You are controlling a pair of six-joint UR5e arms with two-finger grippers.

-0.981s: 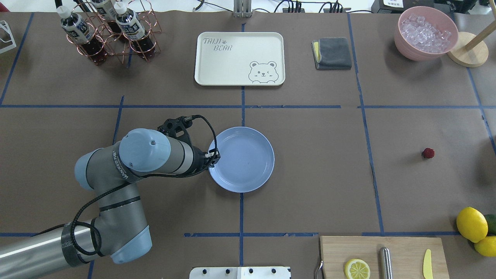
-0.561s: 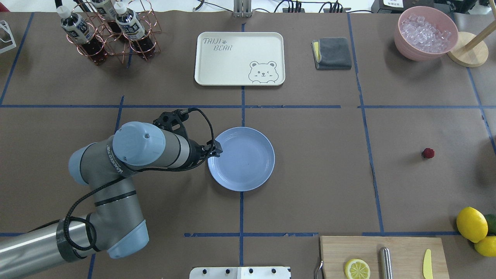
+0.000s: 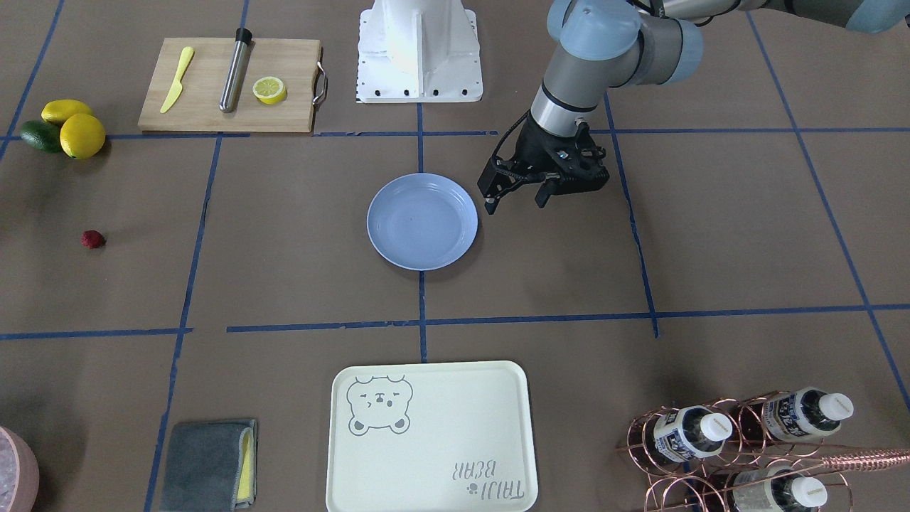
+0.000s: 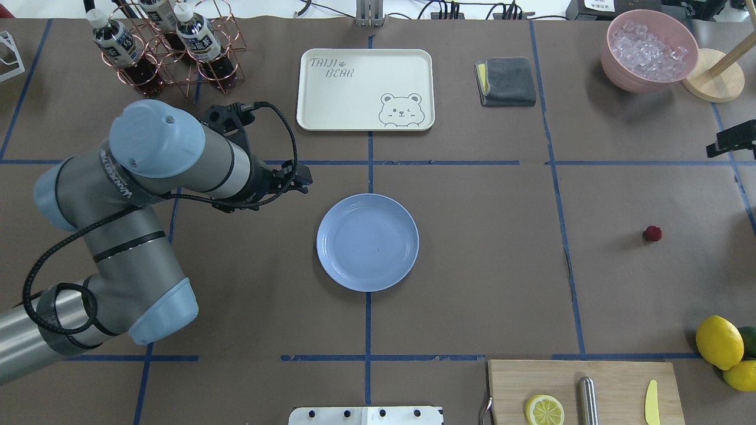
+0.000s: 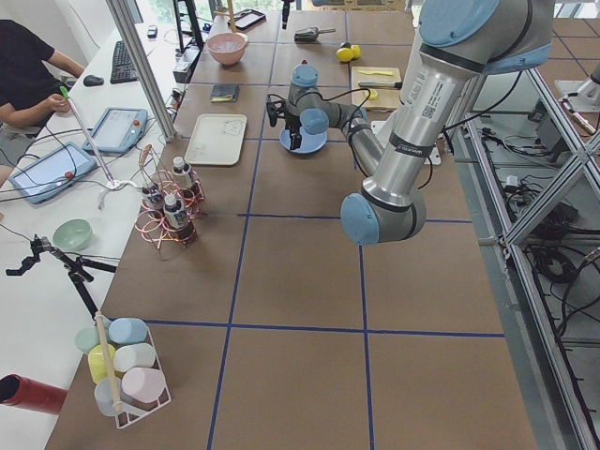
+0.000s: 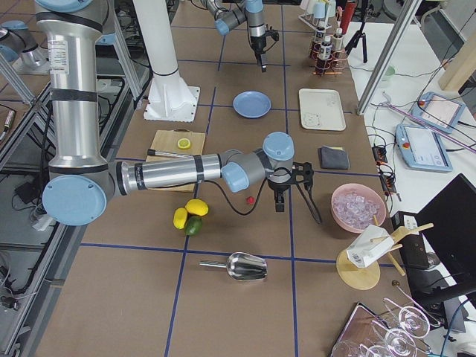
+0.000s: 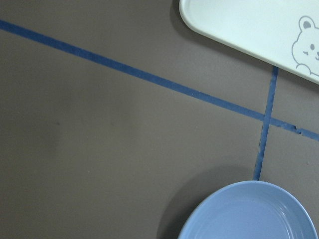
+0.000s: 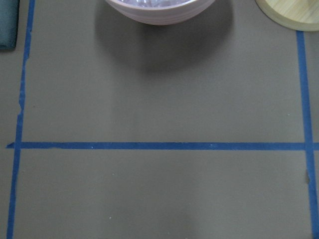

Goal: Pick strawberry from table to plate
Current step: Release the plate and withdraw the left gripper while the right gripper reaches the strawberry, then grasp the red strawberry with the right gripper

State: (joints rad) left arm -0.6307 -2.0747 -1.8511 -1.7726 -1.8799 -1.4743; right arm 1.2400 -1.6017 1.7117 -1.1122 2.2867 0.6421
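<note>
The strawberry, small and round, lies on the bench well apart from the plate; an off-centre pinch could send it rolling. The left gripper hangs just beside the plate, jaws apart and empty. The right gripper hovers near the berry; its jaws are wide open.

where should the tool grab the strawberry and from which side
Pinch the strawberry across its widest middle, coming straight down from above. It is small, roundish and lies low on the flat table with bare surface all round, so a side approach would likely scrape or nudge it.
</note>
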